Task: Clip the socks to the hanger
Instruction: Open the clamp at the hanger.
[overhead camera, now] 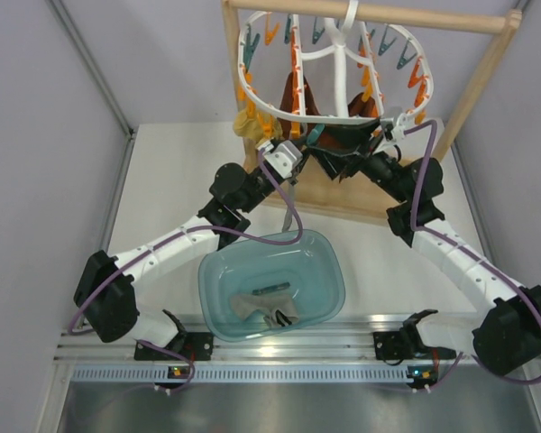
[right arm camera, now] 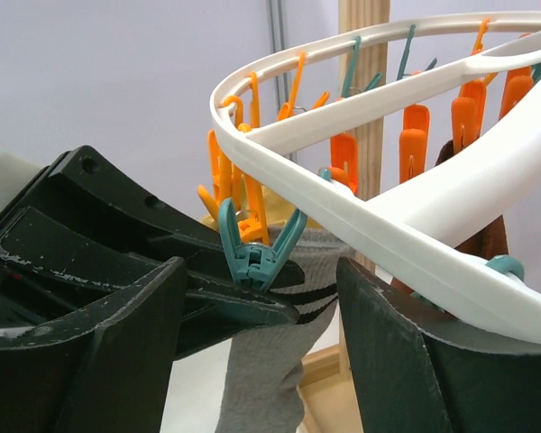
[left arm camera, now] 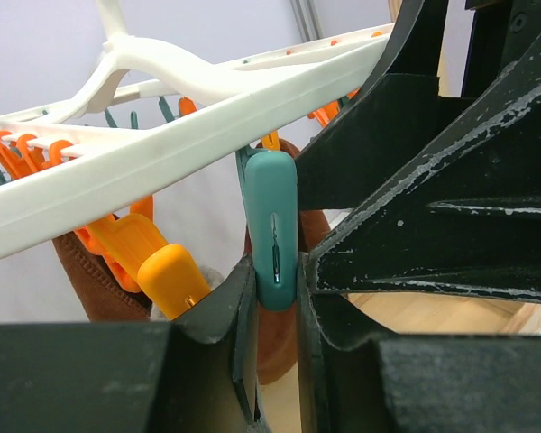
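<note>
Teal basin (overhead camera: 331, 263) holding socks (overhead camera: 255, 305), left end effector (left arm camera: 276, 280) clamped on teal clip (left arm camera: 272, 212), right end effector (right arm camera: 260, 281) apart

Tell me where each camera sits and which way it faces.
Top external: above and behind the robot, looking down on the table and hanger; left arm and right arm show.
Left wrist: on the left arm, looking up along the left claw, shut on the teal clip.
Right wrist: on the right arm, looking through the open right claw at the grey sock.
Shared: both wrist views show that teal clip and the hanger.
</note>
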Robot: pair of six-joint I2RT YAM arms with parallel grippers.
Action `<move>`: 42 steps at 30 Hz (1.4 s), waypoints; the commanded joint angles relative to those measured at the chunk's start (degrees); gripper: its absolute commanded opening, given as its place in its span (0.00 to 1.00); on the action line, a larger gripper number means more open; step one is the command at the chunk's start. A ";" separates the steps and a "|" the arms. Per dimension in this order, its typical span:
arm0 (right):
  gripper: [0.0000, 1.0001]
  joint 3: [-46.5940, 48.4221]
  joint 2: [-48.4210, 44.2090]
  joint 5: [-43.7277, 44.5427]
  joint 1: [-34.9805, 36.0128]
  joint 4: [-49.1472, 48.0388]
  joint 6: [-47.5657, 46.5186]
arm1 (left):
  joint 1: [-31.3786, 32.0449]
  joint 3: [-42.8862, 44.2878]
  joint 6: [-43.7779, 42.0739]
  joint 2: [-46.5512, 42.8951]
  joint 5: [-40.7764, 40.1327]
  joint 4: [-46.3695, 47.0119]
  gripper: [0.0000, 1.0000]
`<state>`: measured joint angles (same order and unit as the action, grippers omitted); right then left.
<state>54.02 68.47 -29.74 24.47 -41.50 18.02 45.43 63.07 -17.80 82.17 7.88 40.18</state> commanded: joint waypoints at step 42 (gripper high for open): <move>0.02 10.67 1.76 15.94 3.92 -5.71 3.16 | 0.89 0.48 -0.04 0.01 9.26 -5.90 0.03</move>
<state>59.07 70.46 -17.04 28.73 -39.20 22.33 44.91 63.99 -17.98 83.00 9.19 41.17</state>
